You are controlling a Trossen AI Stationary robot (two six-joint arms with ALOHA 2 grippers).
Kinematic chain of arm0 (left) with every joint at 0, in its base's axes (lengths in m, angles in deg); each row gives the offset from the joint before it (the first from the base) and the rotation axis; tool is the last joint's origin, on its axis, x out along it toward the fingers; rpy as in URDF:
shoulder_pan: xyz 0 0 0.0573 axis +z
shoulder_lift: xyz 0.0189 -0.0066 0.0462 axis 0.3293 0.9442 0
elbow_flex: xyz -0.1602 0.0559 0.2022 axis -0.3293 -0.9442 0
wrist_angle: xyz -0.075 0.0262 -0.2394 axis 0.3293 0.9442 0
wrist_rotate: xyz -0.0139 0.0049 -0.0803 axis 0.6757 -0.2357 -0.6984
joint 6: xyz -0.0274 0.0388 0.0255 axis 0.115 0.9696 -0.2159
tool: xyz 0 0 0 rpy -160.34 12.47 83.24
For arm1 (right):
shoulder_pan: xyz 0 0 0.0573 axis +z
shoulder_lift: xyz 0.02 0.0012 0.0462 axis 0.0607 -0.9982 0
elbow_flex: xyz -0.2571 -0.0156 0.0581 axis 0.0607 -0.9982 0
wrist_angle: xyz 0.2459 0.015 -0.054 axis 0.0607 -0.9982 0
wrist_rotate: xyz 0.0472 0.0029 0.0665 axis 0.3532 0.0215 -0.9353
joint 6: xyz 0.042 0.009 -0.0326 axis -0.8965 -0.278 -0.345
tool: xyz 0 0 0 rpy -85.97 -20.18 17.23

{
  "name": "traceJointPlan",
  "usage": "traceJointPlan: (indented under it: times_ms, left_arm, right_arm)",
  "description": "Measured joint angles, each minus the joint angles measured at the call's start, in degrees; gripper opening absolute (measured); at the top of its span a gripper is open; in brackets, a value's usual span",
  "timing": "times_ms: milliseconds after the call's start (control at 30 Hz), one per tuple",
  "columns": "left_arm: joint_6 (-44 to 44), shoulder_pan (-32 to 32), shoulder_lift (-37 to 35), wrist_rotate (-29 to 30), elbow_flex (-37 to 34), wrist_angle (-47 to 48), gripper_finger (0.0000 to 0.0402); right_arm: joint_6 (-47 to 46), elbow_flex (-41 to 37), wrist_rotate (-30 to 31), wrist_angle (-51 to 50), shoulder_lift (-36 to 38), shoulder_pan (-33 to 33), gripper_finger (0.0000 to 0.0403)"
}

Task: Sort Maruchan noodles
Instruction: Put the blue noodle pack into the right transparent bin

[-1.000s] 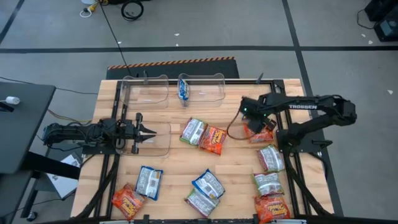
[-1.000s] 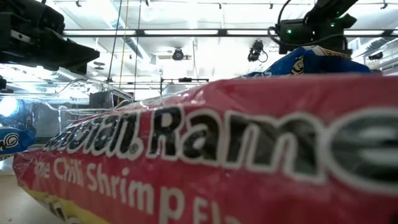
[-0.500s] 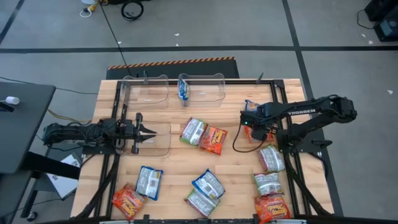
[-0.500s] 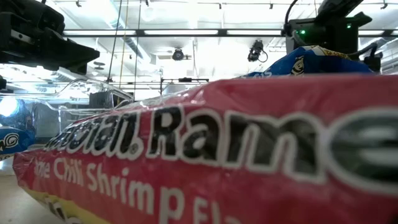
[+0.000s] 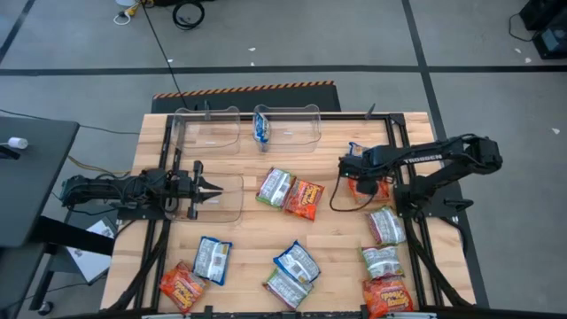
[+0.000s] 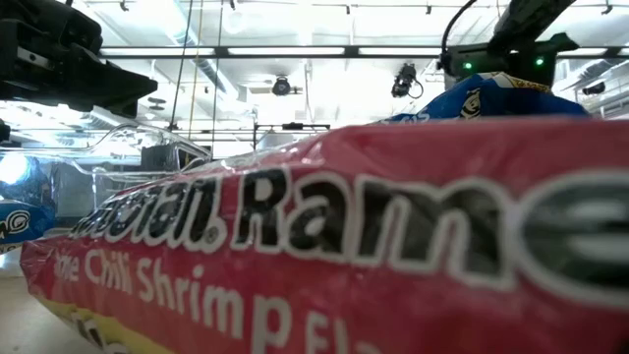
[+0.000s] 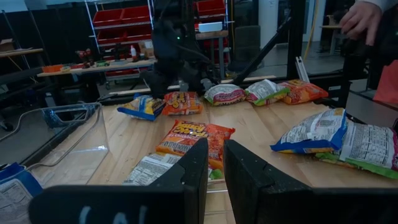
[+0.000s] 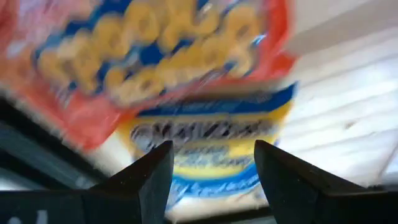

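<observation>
Maruchan packets lie scattered on the wooden table: green-and-white (image 5: 275, 187), orange-red (image 5: 304, 199) and blue-and-yellow (image 5: 296, 260) kinds. One blue packet (image 5: 262, 127) lies in a far clear bin. My right gripper (image 5: 349, 170) is open, fingers pointing down over an orange-red packet (image 5: 367, 187) and a blue-and-yellow one (image 5: 356, 151) near the right edge. In the right wrist view my right gripper (image 8: 214, 163) straddles the blue-and-yellow packet (image 8: 199, 140), beside the orange-red one (image 8: 155, 56). My left gripper (image 5: 213, 188) waits over the left clear bin (image 5: 232, 206), its fingers a narrow gap apart (image 7: 216, 168). My right gripper comes from above with a finger on either side of the blue-and-yellow packet's printed face (image 8: 205, 134). Whether the fingertips touch it I cannot tell, since the wrist view looks along the fingers.
Two more clear bins (image 5: 208, 131) (image 5: 297, 124) stand at the far edge. More packets lie along the near edge (image 5: 182, 286) and right side (image 5: 385, 225). An orange-red packet (image 6: 344, 246) fills the low view. A person's hand (image 7: 367, 18) shows beyond the table.
My right gripper has come down a little, staying over the packets near the right edge. The left arm has kept still.
</observation>
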Motion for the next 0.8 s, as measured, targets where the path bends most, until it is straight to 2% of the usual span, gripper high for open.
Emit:
traceJointPlan:
  times_ms: [67, 267, 467, 567, 633, 733, 800]
  left_arm:
    - [0.0, 0.0, 0.0, 0.0, 0.0, 0.0, 0.0057]
    - [0.0, 0.0, 0.0, 0.0, 0.0, 0.0, 0.0057]
    - [0.0, 0.0, 0.0, 0.0, 0.0, 0.0, 0.0057]
    - [0.0, 0.0, 0.0, 0.0, 0.0, 0.0, 0.0057]
    - [0.0, 0.0, 0.0, 0.0, 0.0, 0.0, 0.0057]
    - [0.0, 0.0, 0.0, 0.0, 0.0, 0.0, 0.0057]
    - [0.0, 0.0, 0.0, 0.0, 0.0, 0.0, 0.0057]
  right_arm:
    - [1.6, 0.0, -1.6, 0.9, -0.4, -1.2, 0.0228]
    - [6.4, -3.2, -1.2, 7.7, -3.9, -4.2, 0.0221]
    - [10.4, -8.3, 3.9, 17.9, -6.7, -5.5, 0.0199]
    - [10.6, -9.3, 4.0, 20.7, -6.9, -6.2, 0.0162]
    - [10.4, -9.3, 4.0, 21.1, -6.7, -6.6, 0.0121]
    - [8.1, -7.9, 3.0, 19.9, -5.3, -6.8, 0.0038]
    - [5.9, -5.7, 2.1, 18.1, -3.8, -6.8, 0.0015]
